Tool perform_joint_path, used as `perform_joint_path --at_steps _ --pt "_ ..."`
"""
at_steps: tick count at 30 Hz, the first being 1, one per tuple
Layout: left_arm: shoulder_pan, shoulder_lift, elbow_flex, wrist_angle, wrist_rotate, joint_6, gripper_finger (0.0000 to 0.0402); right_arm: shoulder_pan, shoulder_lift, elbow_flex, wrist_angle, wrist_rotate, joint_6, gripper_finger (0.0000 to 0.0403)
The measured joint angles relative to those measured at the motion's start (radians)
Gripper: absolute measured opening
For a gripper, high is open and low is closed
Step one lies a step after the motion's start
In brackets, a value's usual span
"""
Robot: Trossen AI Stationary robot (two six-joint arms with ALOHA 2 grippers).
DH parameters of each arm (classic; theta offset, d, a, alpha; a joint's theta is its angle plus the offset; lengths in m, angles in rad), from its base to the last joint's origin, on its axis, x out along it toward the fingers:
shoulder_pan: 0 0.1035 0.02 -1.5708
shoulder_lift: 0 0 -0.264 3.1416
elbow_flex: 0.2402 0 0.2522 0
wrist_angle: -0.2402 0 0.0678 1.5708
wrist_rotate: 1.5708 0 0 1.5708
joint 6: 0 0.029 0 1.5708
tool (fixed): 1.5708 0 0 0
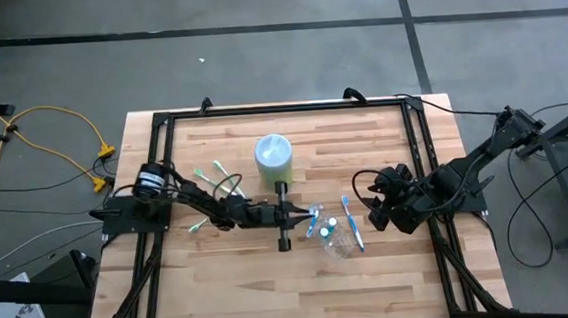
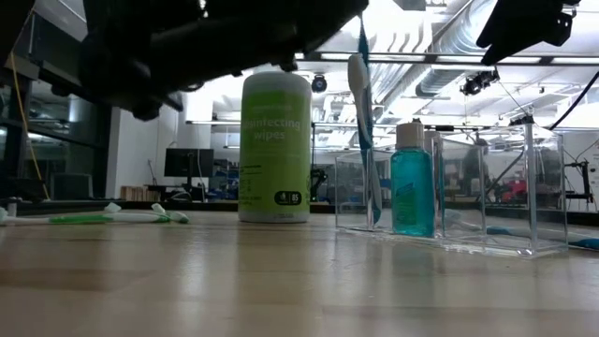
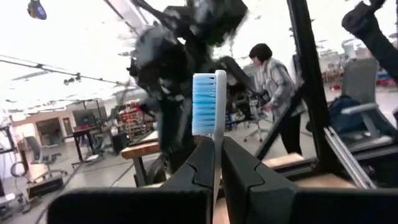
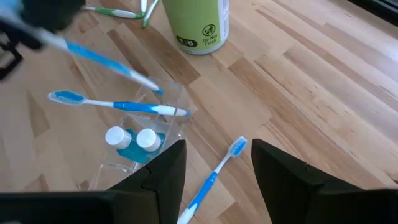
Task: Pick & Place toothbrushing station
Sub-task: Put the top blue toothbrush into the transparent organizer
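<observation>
The clear plastic container (image 1: 338,243) (image 2: 505,197) stands on the table right of centre. In it are two small white-capped bottles of blue liquid (image 4: 132,138). A blue-white toothbrush (image 4: 118,104) leans in it, head up (image 2: 356,70). My left gripper (image 1: 303,215) (image 3: 217,146) is just left of the container, shut on a second blue-white toothbrush (image 4: 99,59). My right gripper (image 1: 373,209) (image 4: 217,149) hangs open, right of the container. A third blue toothbrush (image 4: 214,174) lies flat on the wood below it. Green-white toothbrushes (image 1: 213,178) lie at the left. My left gripper pinches the toothbrush by its white handle (image 3: 216,167), below the head, between its two fingers. The fingers come from the table's left, slanting a little upward, and cross the upright brush. The blue-bristled head (image 3: 204,102) sticks up above the fingertips. The brush is lifted clear of the table.
A green canister of wipes (image 1: 273,158) (image 2: 275,148) stands upright beyond the left gripper, toward the far edge. A black frame (image 1: 281,109) runs around the wooden table. Bare wood lies along the near edge. A person (image 3: 273,81) stands in the room beyond.
</observation>
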Motion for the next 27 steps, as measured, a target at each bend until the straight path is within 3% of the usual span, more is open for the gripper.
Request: perform_joint_path --at_steps 5,27 --pt "-0.011 0.028 0.046 -0.01 -0.017 -0.02 0.0002 0.0 0.0 0.0 0.011 -0.003 -0.015 0.0174" --pt "-0.019 0.038 0.048 -0.144 -0.118 -0.076 0.0002 0.041 0.0 0.0 0.05 0.015 -0.021 0.0174"
